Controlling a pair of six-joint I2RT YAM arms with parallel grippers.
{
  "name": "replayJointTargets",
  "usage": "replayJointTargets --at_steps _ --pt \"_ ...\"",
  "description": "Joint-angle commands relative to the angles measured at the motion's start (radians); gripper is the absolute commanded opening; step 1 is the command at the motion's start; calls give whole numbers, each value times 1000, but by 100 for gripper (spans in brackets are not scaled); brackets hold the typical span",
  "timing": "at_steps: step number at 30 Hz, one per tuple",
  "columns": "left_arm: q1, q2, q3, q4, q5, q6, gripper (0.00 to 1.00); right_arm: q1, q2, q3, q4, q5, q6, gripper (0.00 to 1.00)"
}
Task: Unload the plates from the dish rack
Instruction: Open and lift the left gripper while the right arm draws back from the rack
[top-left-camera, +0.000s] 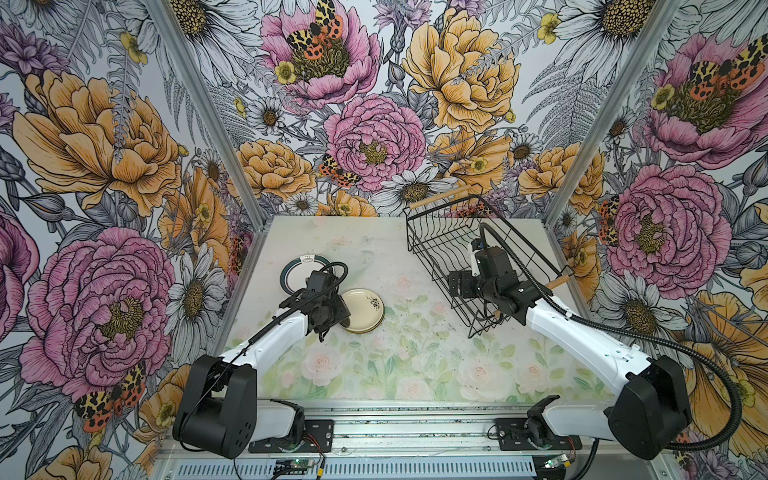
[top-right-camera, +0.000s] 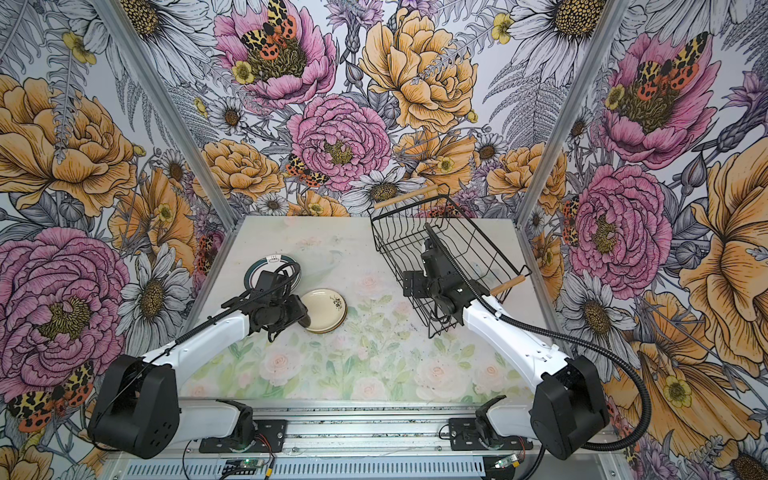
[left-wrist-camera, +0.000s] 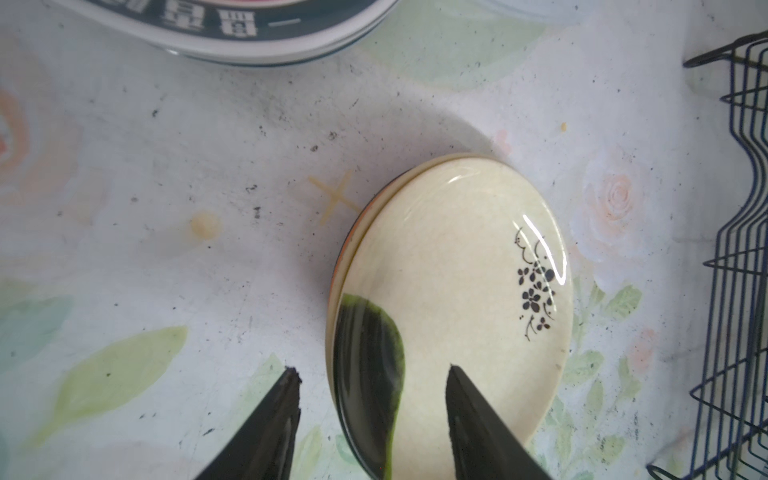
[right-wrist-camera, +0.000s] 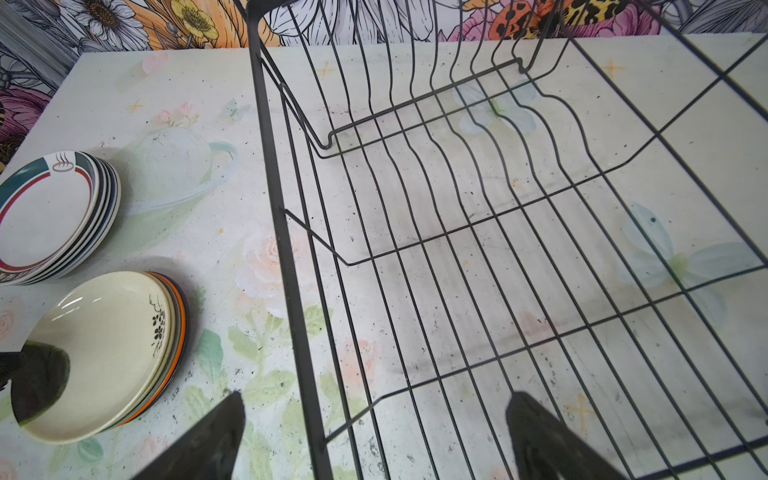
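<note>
Two stacks of plates lie on the table at the left. The cream stack (top-left-camera: 368, 311) (top-right-camera: 328, 309) (right-wrist-camera: 104, 353) has a cream plate with a black flower sprig (left-wrist-camera: 457, 270) on top. The white, dark-rimmed stack (top-left-camera: 297, 268) (right-wrist-camera: 45, 216) lies behind it. My left gripper (left-wrist-camera: 372, 372) is open, its jaws either side of the cream plate's near rim without touching it. The black wire dish rack (top-left-camera: 432, 232) (top-right-camera: 395, 237) (right-wrist-camera: 457, 208) stands at the back right with nothing in it. My right gripper (right-wrist-camera: 376, 399) is open wide, its jaws astride the rack's rim bar.
Floral walls close in the table on the back, left and right. The rack's wooden handles (top-left-camera: 436, 197) (top-left-camera: 557, 282) stick out at its two ends. The right arm's cable (top-left-camera: 519, 257) arches over the rack. The flower-printed table (top-left-camera: 415, 365) stretches along the front.
</note>
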Motion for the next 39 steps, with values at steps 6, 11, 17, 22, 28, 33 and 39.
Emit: replayJointTargets --at_steps 6,11,17,22,28,33,39 --pt "8 -149 94 -152 -198 84 69 -21 -39 42 -24 77 -40 99" --pt "57 -204 134 -151 -182 151 77 -71 -109 69 -38 127 -46 99" --pt "100 -246 168 -159 -131 190 99 -321 -168 110 -43 18 -35 99" --pt "129 -269 186 -162 -90 216 99 -639 -126 183 -40 -175 -17 100" --pt "145 -297 207 -157 -101 216 99 -922 66 283 -40 -317 27 99" --pt "150 -308 213 -157 -103 209 99 -981 196 340 -43 -370 66 100" --pt "148 -328 217 -158 -109 185 99 -997 316 377 -49 -407 123 100"
